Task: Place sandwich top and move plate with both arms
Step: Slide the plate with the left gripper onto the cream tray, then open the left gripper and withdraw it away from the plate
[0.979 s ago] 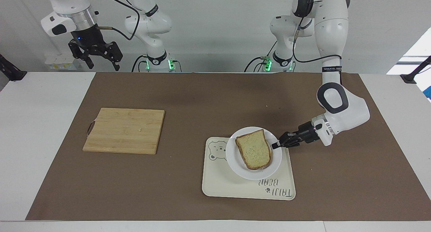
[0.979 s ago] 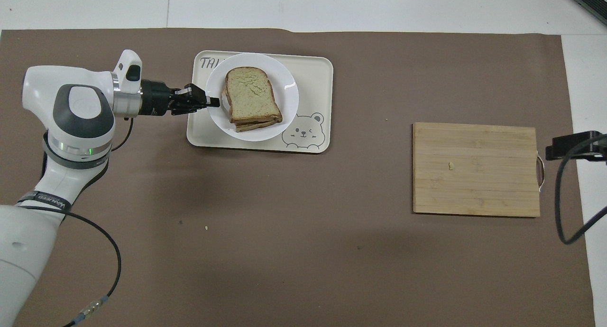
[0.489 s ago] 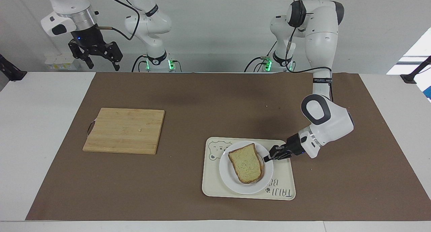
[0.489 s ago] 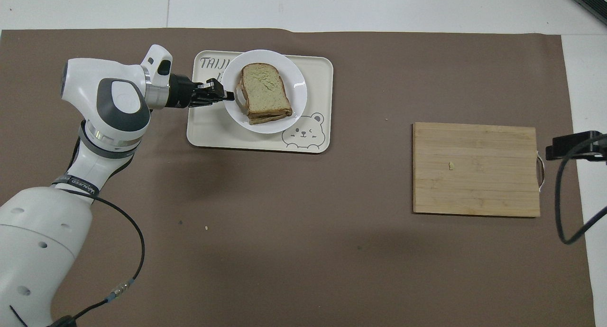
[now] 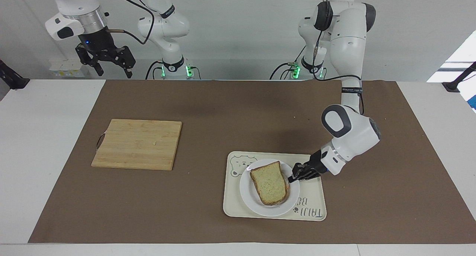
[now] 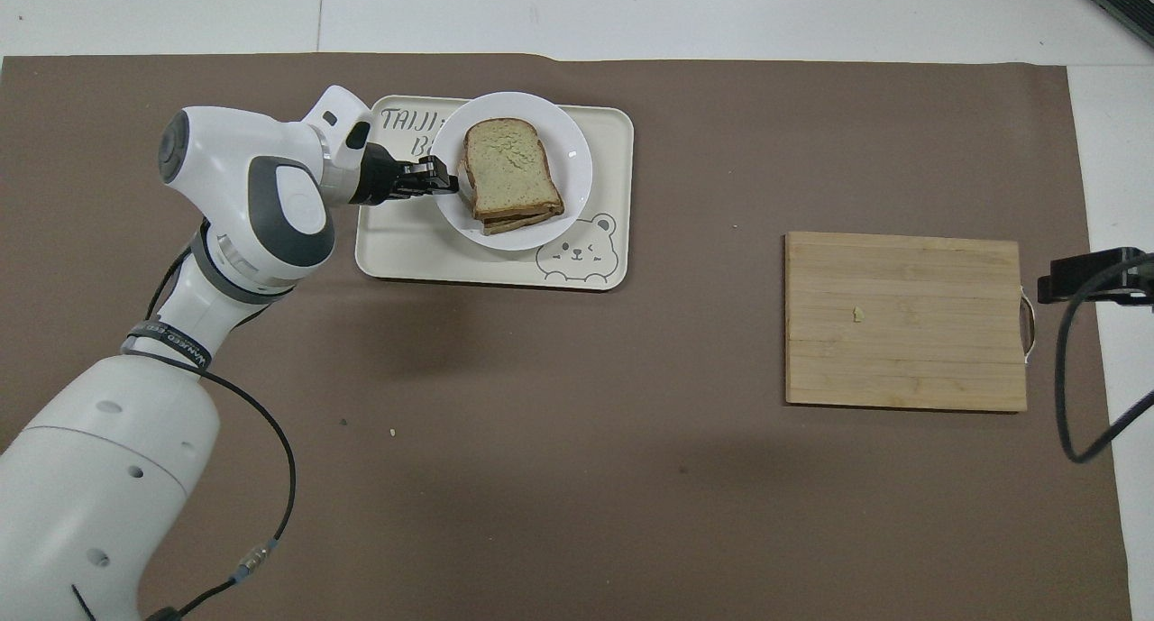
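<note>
The sandwich top [image 5: 269,183], a tan slice with a brown crust, lies on another slice on the round white plate [image 5: 248,194]. The plate rests on the cream bear tray [image 5: 312,196]. My left gripper [image 5: 292,178] is low at the plate's rim, on the side toward the left arm's end of the table, its tip right by the bread's crust. The overhead view shows the same: left gripper [image 6: 448,184] against the plate [image 6: 572,143] beside the sandwich top [image 6: 507,166]. My right gripper [image 5: 104,61] waits high above the right arm's end of the table, open and holding nothing.
A bamboo cutting board [image 5: 137,143] with a small crumb lies on the brown mat toward the right arm's end. The tray [image 6: 406,247] sits toward the left arm's end, farther from the robots than the board. Bare mat lies between them.
The left arm has lowered the plate with the sandwich from just above the tray onto it, shifting it a little toward the right arm's end. The right arm has not moved.
</note>
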{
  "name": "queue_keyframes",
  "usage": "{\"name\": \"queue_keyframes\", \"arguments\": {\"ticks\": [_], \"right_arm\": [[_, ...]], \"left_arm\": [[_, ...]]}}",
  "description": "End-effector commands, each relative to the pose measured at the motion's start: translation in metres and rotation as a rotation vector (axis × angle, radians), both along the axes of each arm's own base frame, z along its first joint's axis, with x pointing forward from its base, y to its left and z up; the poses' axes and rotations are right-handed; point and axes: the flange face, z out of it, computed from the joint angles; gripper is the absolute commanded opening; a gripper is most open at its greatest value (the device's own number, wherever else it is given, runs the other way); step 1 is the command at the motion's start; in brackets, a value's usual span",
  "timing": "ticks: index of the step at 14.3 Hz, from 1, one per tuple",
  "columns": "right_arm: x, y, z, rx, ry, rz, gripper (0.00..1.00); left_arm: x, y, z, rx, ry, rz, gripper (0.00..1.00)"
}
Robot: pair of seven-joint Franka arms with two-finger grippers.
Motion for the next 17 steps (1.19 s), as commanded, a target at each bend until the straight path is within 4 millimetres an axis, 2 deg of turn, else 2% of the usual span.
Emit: {"name": "queue_keyframes", "arguments": {"ticks": [1,2,3,5,7,10,12,17], "right_arm": [[-0.004,-0.005,0.003,0.013,-0.009,0.015,1.0],[-0.004,-0.005,0.003,0.014,-0.009,0.013,1.0],[-0.004,-0.005,0.003,0.013,-0.009,0.012,1.0],[-0.004,-0.005,0.003,0.014,-0.009,0.01,1.0],[-0.004,-0.005,0.004,0.013,-0.01,0.01,1.0],[-0.005,-0.007,0.003,0.013,-0.004,0.015,1.0],[-0.004,-0.009,0.003,0.013,-0.006,0.01,1.0],[-0.004,-0.009,0.003,0.013,-0.007,0.007,1.0]], "left_arm": [[-0.002,-0.004,-0.004,0.099,-0.028,-0.019,0.8],[-0.001,-0.004,0.002,0.108,-0.038,-0.029,0.93],[-0.002,-0.001,0.008,0.129,-0.046,-0.046,1.0],[-0.004,0.008,0.043,0.162,-0.062,-0.089,1.0],[-0.011,0.025,0.082,0.202,-0.04,-0.135,1.0],[-0.029,0.039,0.142,0.382,-0.032,-0.21,1.0],[-0.042,0.05,0.186,0.512,-0.055,-0.254,1.0],[-0.089,0.087,0.312,0.623,-0.091,-0.263,1.0]]}}
